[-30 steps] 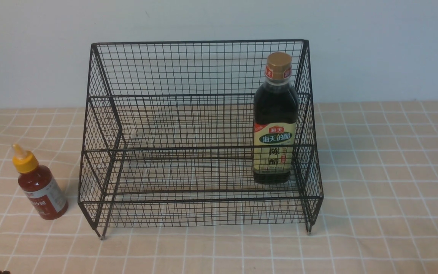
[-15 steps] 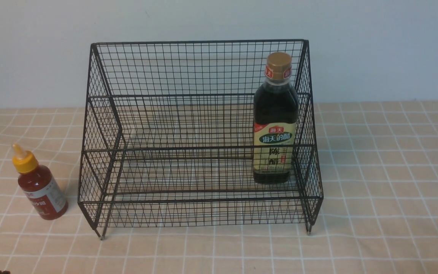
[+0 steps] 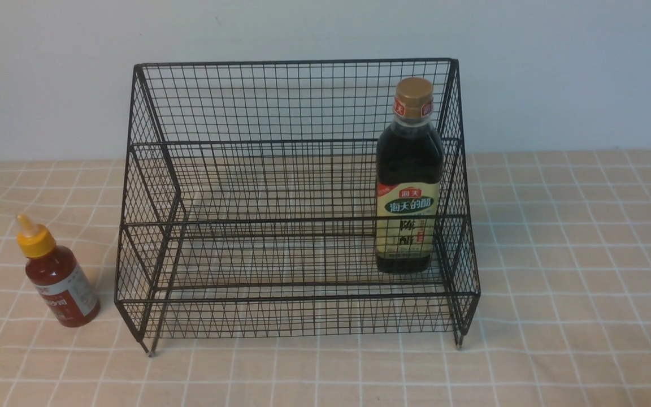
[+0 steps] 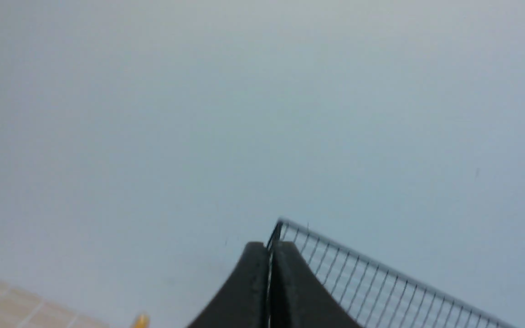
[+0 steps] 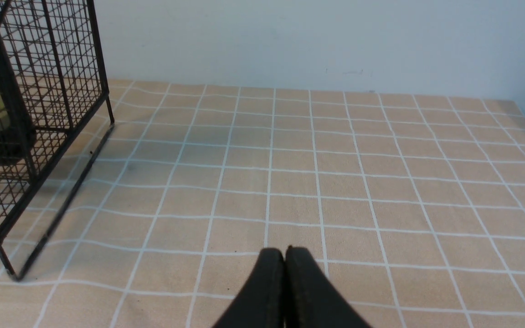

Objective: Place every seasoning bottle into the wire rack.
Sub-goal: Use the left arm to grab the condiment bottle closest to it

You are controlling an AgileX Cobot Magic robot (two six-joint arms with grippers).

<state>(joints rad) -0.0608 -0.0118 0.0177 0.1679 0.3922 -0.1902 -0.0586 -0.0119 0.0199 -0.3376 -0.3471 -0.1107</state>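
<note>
The black wire rack (image 3: 297,141) stands in the middle of the table. The tall dark vinegar bottle (image 3: 408,181) with gold cap stands upright inside the rack at its right end. The small red sauce bottle (image 3: 57,277) with yellow nozzle cap stands on the cloth left of the rack, leaning a little. Neither gripper shows in the front view. In the left wrist view my left gripper (image 4: 269,248) is shut and empty, raised, with the rack's top edge (image 4: 381,273) and the yellow nozzle tip (image 4: 141,321) beyond it. In the right wrist view my right gripper (image 5: 284,253) is shut and empty above the cloth, right of the rack (image 5: 39,91).
A beige checked tablecloth (image 3: 574,254) covers the table. A pale wall (image 3: 325,28) rises right behind the rack. The cloth's right edge shows in the right wrist view (image 5: 524,114).
The dark tip at the bottom left corner of the front view has left the picture. The red sauce bottle has not moved. The rack and vinegar bottle have not moved.
</note>
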